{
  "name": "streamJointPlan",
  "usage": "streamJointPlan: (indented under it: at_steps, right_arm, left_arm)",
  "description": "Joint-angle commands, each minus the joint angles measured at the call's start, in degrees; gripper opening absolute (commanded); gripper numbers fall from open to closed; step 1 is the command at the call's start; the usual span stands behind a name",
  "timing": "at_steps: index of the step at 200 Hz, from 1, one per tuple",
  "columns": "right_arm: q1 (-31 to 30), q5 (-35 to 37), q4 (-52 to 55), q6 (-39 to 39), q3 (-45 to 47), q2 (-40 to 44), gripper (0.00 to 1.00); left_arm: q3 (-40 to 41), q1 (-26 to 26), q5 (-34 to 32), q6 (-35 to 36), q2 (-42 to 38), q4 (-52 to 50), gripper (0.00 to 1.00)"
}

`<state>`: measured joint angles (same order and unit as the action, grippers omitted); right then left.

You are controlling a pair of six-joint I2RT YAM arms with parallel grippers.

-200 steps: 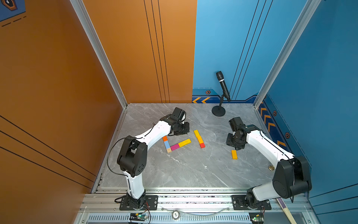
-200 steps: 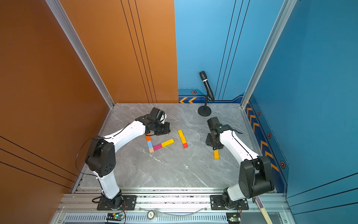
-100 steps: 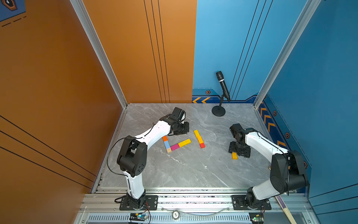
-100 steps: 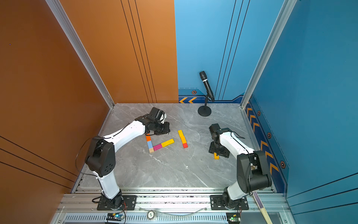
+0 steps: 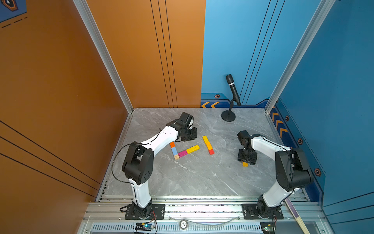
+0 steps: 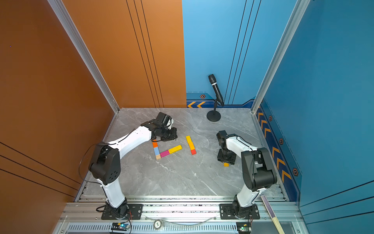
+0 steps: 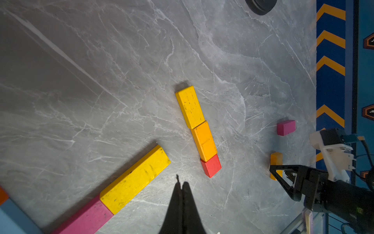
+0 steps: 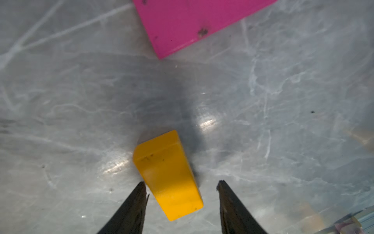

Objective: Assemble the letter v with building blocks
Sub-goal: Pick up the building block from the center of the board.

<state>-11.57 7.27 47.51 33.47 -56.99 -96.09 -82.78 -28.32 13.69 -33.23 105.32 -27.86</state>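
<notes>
In both top views an orange (image 5: 172, 144), a light blue (image 5: 174, 150) and a plain wood block (image 5: 176, 157) form one line. A pink (image 5: 182, 153) and a yellow block (image 5: 192, 149) slant away from its wood end. A separate row of yellow (image 5: 205, 139), amber (image 5: 208, 145) and red (image 5: 211, 152) lies to the right. My left gripper (image 7: 181, 183) is shut and empty, hovering near the row's red block (image 7: 211, 166). My right gripper (image 8: 181, 187) is open, its fingers astride a loose amber block (image 8: 168, 174) lying on the floor. A pink cube (image 8: 194, 22) lies just beyond.
A microphone on a round stand (image 5: 228, 116) is at the back of the marble floor (image 5: 192, 178). Walls close off the left, back and right. My right arm (image 5: 269, 145) reaches in along the right wall. A wooden stick (image 5: 297, 216) leans at the front right rail.
My right gripper has come down and toward the front, over the loose amber block, and its jaws now straddle it. The left arm and the laid blocks have not moved.
</notes>
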Motion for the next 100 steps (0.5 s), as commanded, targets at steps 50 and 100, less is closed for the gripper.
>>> streamJointPlan:
  at_steps: [50,100]
  right_arm:
    - [-0.03,-4.42,-3.85,1.68,2.27,-1.81,0.35]
    - [-2.95,-7.86,-6.68,5.09,0.8,-1.74,0.24]
  left_arm:
    - [1.1,0.55,0.25,0.45,-1.33,-0.2,0.02]
    - [1.57,0.68,0.1,0.51,-1.68,-0.18,0.02]
